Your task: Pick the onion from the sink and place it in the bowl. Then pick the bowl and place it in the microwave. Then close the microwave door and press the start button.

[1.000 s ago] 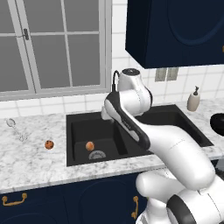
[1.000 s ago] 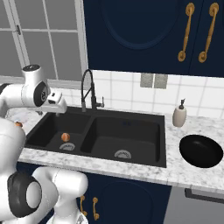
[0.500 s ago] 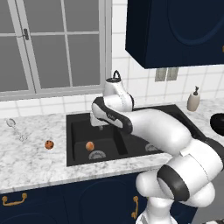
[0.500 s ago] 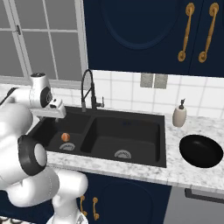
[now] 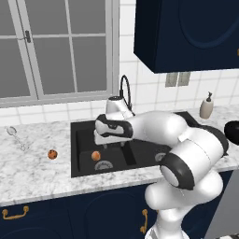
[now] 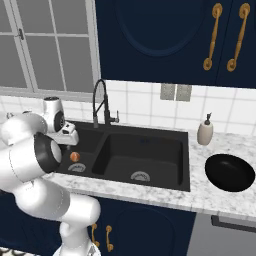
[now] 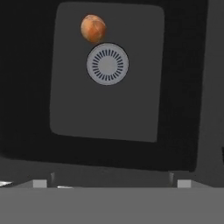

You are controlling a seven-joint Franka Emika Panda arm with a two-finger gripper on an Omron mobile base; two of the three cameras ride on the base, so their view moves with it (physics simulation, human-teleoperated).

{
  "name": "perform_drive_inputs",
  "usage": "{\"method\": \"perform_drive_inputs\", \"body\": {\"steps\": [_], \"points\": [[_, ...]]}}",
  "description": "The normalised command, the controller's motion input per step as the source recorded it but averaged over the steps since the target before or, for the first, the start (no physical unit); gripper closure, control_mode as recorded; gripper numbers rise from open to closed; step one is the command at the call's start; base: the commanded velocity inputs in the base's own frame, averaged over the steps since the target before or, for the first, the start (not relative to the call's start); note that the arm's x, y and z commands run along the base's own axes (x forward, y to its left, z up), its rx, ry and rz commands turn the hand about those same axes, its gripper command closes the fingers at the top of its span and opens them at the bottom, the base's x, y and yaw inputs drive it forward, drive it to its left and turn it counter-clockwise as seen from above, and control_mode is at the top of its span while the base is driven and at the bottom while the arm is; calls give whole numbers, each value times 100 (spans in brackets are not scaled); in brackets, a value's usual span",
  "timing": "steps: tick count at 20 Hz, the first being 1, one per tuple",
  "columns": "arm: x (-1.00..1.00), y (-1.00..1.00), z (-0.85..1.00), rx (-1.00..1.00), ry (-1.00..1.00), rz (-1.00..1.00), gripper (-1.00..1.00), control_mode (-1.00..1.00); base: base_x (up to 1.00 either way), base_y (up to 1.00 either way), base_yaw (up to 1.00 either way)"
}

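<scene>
While the gripper point(image 5: 108, 145) hangs released, jaws spread wide, over the left basin of the black sink point(image 5: 79, 169), the onion point(image 5: 95, 155) lies on the basin floor just beside the round silver drain point(image 7: 107, 64). Well apart to the right, the black bowl point(image 6: 229, 173) sits on the marble counter point(image 6: 200, 197).

Both base views face the sink point(image 5: 116, 154) from the front, left and right; the hand view looks straight down into its basin.
</scene>
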Motion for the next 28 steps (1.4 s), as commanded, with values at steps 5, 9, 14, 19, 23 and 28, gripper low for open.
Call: {"method": "perform_drive_inputs", "body": {"steps": [5,9,14,19,23,28], "points": [[18,11,-56,0,-2,0,-100,-100,0,0,0],[10,0,-33,4,-2,0,-100,-100,0,0,0],[25,9,-28,2,0,0,-100,-100,0,0,0],[39,15,-23,0,0,-2,-100,-100,0,0,0],[55,20,-24,-1,0,-2,-100,-100,0,0,0],[37,6,-30,-1,1,-1,-100,-100,0,0,0]]}}
